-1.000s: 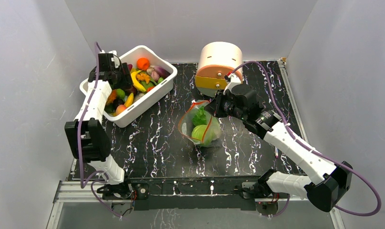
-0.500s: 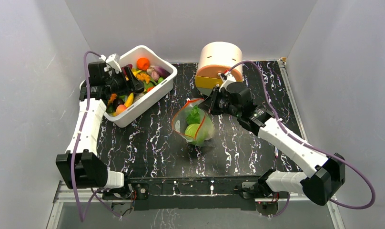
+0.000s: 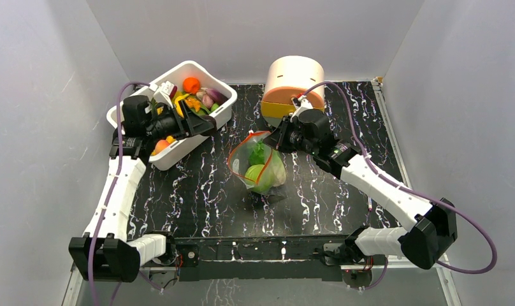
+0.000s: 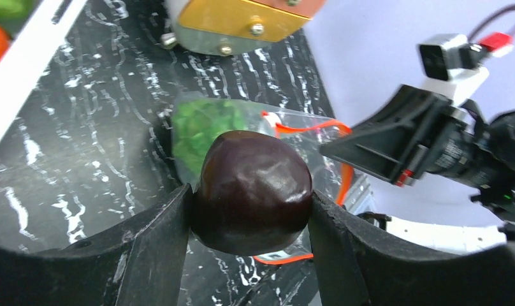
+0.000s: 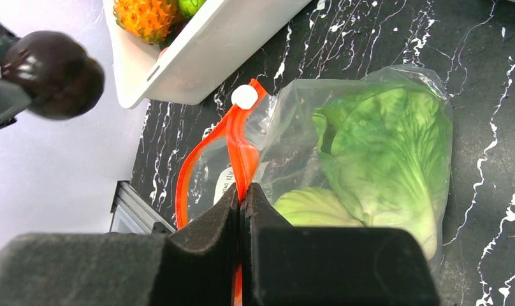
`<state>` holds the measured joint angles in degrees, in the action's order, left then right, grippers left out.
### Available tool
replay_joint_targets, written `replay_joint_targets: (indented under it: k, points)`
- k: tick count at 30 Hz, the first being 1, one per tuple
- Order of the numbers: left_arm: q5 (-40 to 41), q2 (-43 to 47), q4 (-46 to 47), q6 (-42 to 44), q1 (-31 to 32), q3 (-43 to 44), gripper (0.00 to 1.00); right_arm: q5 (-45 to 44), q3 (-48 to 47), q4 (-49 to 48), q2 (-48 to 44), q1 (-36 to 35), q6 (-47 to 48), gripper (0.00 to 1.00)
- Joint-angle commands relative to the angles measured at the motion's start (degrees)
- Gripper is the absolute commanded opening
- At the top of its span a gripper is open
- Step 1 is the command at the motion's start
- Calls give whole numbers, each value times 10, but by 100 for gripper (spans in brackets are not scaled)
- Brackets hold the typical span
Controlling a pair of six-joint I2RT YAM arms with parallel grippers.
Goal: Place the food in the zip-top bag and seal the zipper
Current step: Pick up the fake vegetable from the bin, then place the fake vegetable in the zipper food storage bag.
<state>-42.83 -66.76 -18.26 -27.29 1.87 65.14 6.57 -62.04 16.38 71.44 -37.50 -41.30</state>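
At centre the bag point(image 5: 287, 121) had been drawn slightly left, lettuce point(image 5: 382, 146) and cabbage point(image 5: 312, 207) already inside, its mouth held open by the right gripper point(image 5: 243, 191), jaws pressed together on the zipper point(image 5: 240, 159). Farther left, the left gripper point(image 3: 203, 123) had been lifted out of the tub point(image 3: 185, 145) and swung towards the bag, a dark piece point(image 4: 252, 191) pinched between its jaws; dropping it in was judged the next step
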Motion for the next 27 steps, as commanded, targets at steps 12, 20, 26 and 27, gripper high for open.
replay_joint_targets:
  k: [12, 20, 26, 27]
  points:
    - [-52, 43, 70, -36, 163, -27, 35, 0, -34, -54, 15, -2, -23, 0]
    - [-17, 25, 65, -20, 208, -51, 38, 2, -28, -56, 7, -2, -26, 0]
    - [36, 6, 36, 18, 232, -56, 41, -1, -22, -53, 3, -2, -30, 0]
    - [36, 1, 32, 21, 234, -54, 43, -1, -21, -54, 2, -2, -30, 0]
